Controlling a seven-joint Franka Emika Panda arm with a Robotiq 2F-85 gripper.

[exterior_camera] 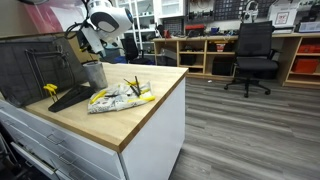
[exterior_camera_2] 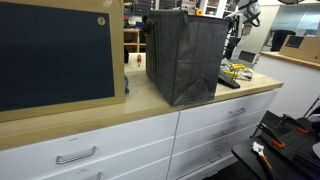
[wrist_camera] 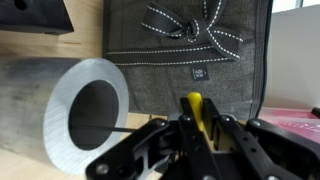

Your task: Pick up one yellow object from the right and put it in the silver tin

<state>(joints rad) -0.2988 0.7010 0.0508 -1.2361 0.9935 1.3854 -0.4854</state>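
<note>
The gripper [wrist_camera: 197, 145] was clenched on a slim yellow object [wrist_camera: 195, 103] that looked light, stiff and probably slick, best pinched near its middle against swivelling, while the silver tin [wrist_camera: 57, 115] lay just beside the fingers, mouth open toward them.

No text can be read; the small label [wrist_camera: 198, 72] on the grey fabric [wrist_camera: 150, 85] is illegible.

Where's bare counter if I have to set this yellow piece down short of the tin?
Bare wood lies between the yellow pile and the front edge of the countertop, and at the far end past the pile. Crowded: silver tin, fabric bin and a flat black item sit close together beneath the tool, which grips the yellow piece.
</note>
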